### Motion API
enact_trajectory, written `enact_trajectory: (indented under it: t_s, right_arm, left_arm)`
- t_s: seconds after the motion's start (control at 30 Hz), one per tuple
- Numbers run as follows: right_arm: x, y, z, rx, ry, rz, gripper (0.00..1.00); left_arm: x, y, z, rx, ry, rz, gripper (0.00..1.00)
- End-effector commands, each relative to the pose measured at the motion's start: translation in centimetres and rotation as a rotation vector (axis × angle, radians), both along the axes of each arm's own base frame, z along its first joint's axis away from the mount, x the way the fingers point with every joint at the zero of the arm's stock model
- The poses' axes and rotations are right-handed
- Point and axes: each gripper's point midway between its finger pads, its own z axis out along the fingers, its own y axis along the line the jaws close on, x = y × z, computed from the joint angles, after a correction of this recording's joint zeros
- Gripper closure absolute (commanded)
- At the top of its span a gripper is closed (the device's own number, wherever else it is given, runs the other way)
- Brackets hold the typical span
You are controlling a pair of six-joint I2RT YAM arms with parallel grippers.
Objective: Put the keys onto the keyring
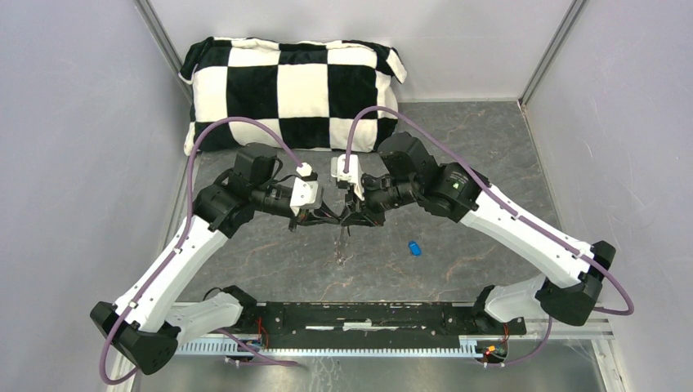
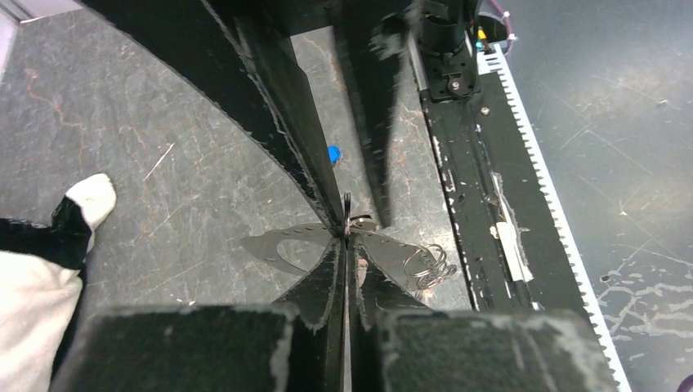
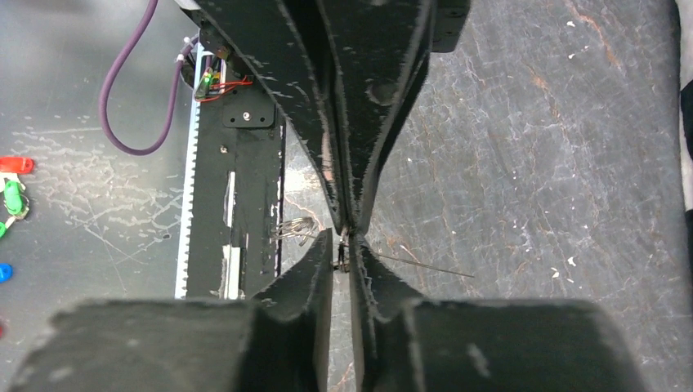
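My two grippers meet tip to tip above the middle of the table. The left gripper (image 1: 325,219) (image 2: 345,235) is shut, with a thin metal edge pinched at its tips. From there the keyring (image 1: 341,245) hangs down, and its wire loops (image 2: 429,263) (image 3: 296,229) show beside the fingers. A narrow gap shows between the jaws of the right gripper (image 1: 353,217) (image 3: 342,237). A small dark piece sits at its tips, and I cannot tell whether it is the black key. The blue key (image 1: 415,247) (image 2: 333,153) lies on the table, right of the grippers.
A black-and-white checked pillow (image 1: 294,90) lies against the back wall. A black toothed rail (image 1: 368,318) (image 2: 466,163) (image 3: 245,196) runs along the near edge. Grey walls close in both sides. Small red and green items (image 3: 10,192) lie beyond the rail.
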Motion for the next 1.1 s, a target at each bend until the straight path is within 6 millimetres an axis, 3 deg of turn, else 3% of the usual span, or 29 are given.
enact_trajectory:
  t_s: [0.0, 0.17, 0.37, 0.63, 0.7, 0.9, 1.07]
  right_arm:
    - [1.7, 0.0, 5.6, 0.205, -0.134, -0.090, 0.59]
    - [3.5, -3.8, 8.4, 0.391, -0.197, -0.268, 0.30]
    - [3.3, -6.8, 9.5, 0.532, -0.241, -0.383, 0.25]
    - [1.7, -5.2, 8.4, 0.564, -0.164, -0.270, 0.20]
    - [1.7, -4.8, 9.4, 0.605, -0.167, -0.259, 0.19]
    - [2.3, -4.1, 9.9, 0.639, -0.149, -0.268, 0.22]
    - [1.5, -4.3, 10.5, 0.663, -0.156, -0.232, 0.28]
  left_arm:
    - [0.3, -1.0, 3.9, -0.138, -0.095, -0.001, 0.98]
    - [1.2, -1.2, 6.0, -0.265, -0.042, 0.122, 0.98]
    - [1.3, -1.4, 8.5, -0.374, 0.024, 0.170, 0.98]
    - [1.8, -2.0, 12.4, -0.475, 0.002, 0.160, 0.98]
    - [1.9, -2.1, 13.0, -0.487, -0.004, 0.154, 0.98]
    - [1.5, -2.0, 13.5, -0.500, 0.003, 0.147, 0.98]
    - [0.8, -1.7, 13.6, -0.496, -0.011, 0.126, 0.98]
